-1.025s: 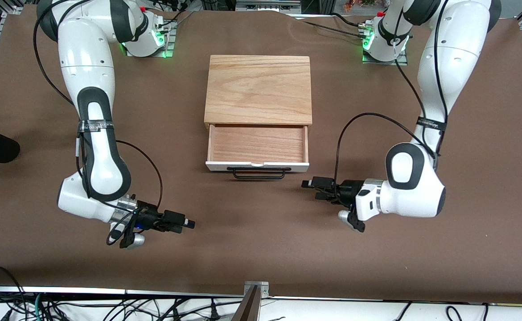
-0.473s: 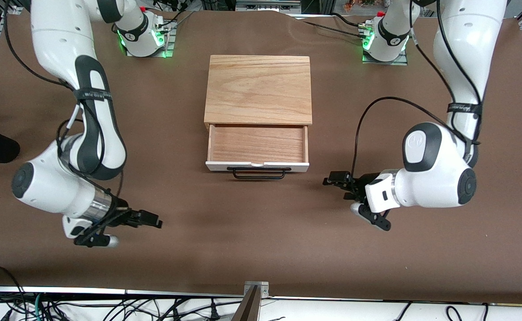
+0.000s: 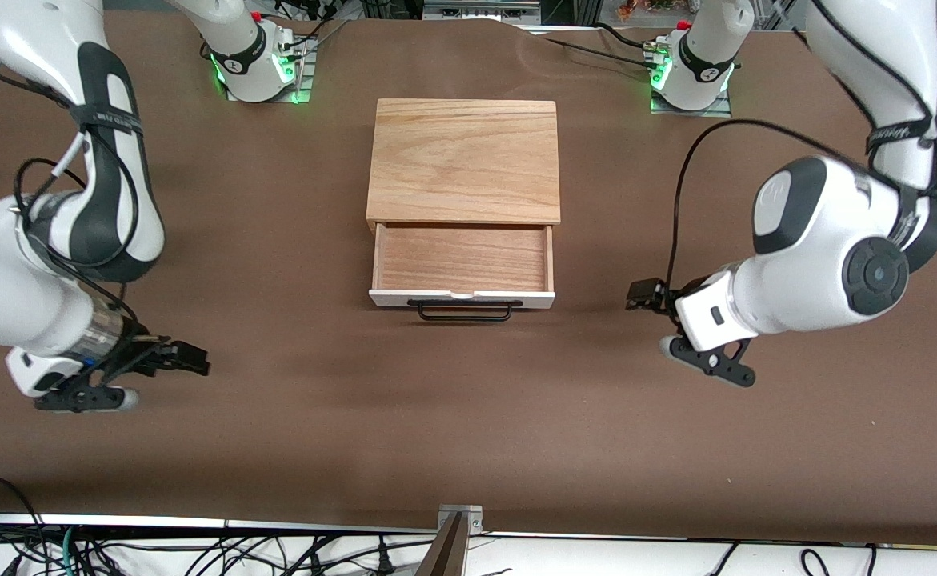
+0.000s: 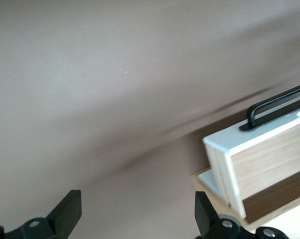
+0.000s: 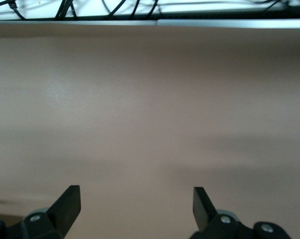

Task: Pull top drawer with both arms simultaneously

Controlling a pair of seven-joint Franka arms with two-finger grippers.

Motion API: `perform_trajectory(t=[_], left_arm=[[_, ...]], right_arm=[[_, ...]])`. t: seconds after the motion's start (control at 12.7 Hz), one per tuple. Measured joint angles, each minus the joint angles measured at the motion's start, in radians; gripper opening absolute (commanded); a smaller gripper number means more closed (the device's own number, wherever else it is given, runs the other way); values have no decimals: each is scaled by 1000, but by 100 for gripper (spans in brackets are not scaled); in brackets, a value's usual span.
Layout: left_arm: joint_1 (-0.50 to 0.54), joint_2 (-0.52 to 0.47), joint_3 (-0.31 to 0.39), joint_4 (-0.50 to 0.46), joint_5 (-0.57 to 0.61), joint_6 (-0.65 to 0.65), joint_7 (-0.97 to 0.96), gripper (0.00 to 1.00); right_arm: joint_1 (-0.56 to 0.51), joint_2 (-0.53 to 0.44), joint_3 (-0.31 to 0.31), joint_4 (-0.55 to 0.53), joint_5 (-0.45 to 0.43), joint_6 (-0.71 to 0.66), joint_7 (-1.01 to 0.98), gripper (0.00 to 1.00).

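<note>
Standing pulled well out of its wood-topped box (image 3: 463, 160) at the middle of the brown-covered desk (image 3: 468, 432), the shallow light-wood top drawer with its white front panel (image 3: 462, 267) and long thin black bar handle (image 3: 465, 310) appears already opened. The left arm's black two-finger hand (image 3: 642, 294) hangs over bare desk toward that arm's end, fingers spread wide and holding nothing. The right arm's black two-finger hand (image 3: 192, 360) hangs over bare desk toward its own end, likewise wide open and empty. Neither touches the drawer. With the pull judged done, a clean finish means drawing both arms away evenly without clipping the handle. The left wrist view alone shows the drawer's wooden side wall and white panel corner close up, with a second white panel below. The right wrist view shows only bare desk and cables (image 5: 110, 9) at its edge
</note>
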Motion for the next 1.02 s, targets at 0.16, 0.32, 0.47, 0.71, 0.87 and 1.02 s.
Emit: perform_trajectory(t=[0.16,0.32,0.47,0.71,0.87,1.02], left_arm=[[0,-64,0,0,72,-67,-53,100],[-1,-126,-2,-1,113,-149,-96,100],[18,-197,2,-16,126,-182,-111,100],[74,-335,11,-159,126,-132,-110,100],[86,-444,18,-321,126,-11,-112,100],[90,-512,46,-408,126,25,-112,100]], right_arm=[[-15,-85,2,-41,-38,-10,1,100],[-55,-174,2,-74,-46,-49,0,100],[-96,-262,3,-85,-73,-149,-1,100],[-107,-364,8,-96,-191,-267,0,100],[-111,-394,12,-108,-206,-326,0,100],[-120,-403,21,-125,-209,-352,0,100]])
